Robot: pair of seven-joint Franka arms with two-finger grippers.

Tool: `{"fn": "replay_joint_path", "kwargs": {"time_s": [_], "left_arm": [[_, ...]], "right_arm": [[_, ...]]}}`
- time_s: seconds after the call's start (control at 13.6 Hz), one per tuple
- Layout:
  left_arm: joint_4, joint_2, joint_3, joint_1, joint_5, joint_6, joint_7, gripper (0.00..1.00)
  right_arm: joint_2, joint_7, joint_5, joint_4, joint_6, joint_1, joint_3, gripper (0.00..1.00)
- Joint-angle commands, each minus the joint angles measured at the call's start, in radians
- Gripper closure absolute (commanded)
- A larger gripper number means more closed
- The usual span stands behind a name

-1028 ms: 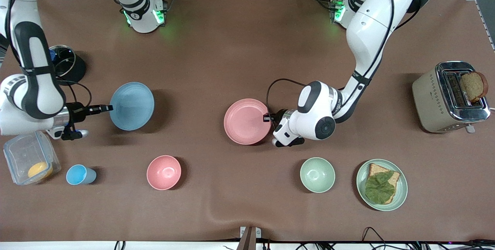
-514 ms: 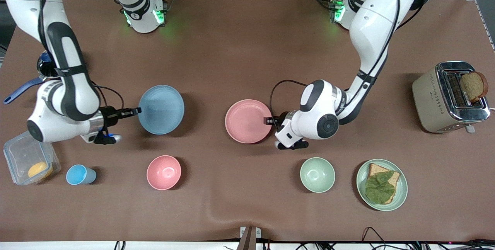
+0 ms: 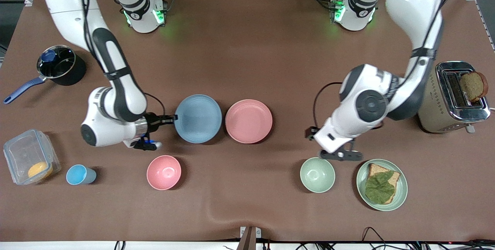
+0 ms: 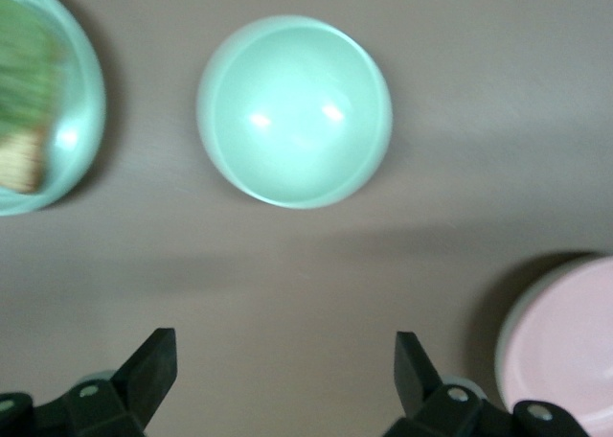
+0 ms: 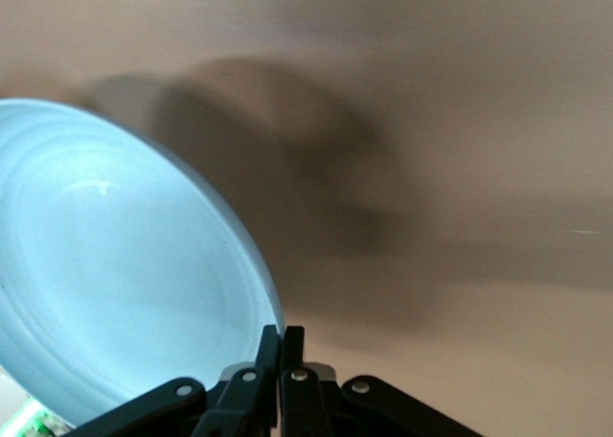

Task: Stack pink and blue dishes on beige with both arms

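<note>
At mid-table, found the pale pink plate lying flat on a beige plate. Seen in the left wrist view with a paler edge under its rim; that edge belongs to the beige plate.

Just beside it, toward the right arm's end, noted the light blue plate, apart from the pink one by a narrow gap, lifted and tilted. Gripped at its rim by the right gripper, fingers clamped tight on the edge.

Over bare table between the pink plate and the green bowl, recorded the left gripper, released, fingers spread wide and holding nothing.

Nearer the front camera, logged a pink bowl, a small blue cup and a green plate with bread and a leaf.
</note>
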Motion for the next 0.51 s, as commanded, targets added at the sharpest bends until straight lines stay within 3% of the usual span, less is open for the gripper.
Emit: {"fn": "replay_joint_path", "kwargs": {"time_s": [0.0,0.22,0.44], "left_arm": [[-0.021,-0.083,-0.004,0.077,0.024,-0.045,0.015,0.0],[-0.019,-0.167,-0.021,0.169,0.002,-0.13,0.051,0.0],[-0.011,-0.247,-0.015,0.231,-0.106,-0.205,0.088,0.0]], "right_arm": [[0.031,0.118,0.049,0.066,0.033,0.09,-0.013,1.0],[0.048,0.204,0.103,0.077,0.113,0.163,-0.013,1.0],[0.077,0.222,0.132,0.077,0.185,0.229,-0.013,1.0]]}}
